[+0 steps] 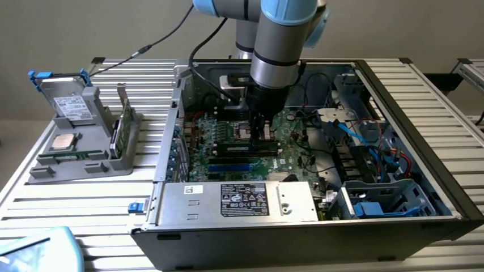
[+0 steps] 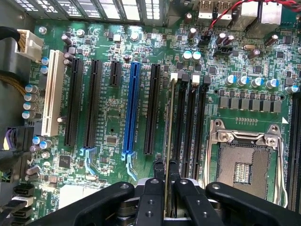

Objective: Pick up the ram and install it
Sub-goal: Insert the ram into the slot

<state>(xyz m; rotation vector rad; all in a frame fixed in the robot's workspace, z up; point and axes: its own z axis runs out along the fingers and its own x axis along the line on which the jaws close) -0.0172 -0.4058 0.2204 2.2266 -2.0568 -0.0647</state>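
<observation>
Exterior view: down inside the open computer case (image 1: pixel 302 245) with the tool (image 1: pixel 262 131), low over the motherboard (image 1: pixel 217 152).

Wrist view: clamped on the ram (image 2: pixel 170 122), held edge-on along a black slot (image 2: pixel 178 108) beside the empty processor socket (image 2: pixel 242 165). Probably the installing step, though cannot tell if seated yet. Calls for staying square and pressing straight down.

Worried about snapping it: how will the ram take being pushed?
The ram is thin, held edge-on: probably light, stiff lengthwise, but likely to bend or crack if pushed sideways. The gripper pinches only its flat faces, so it might slip.
</observation>
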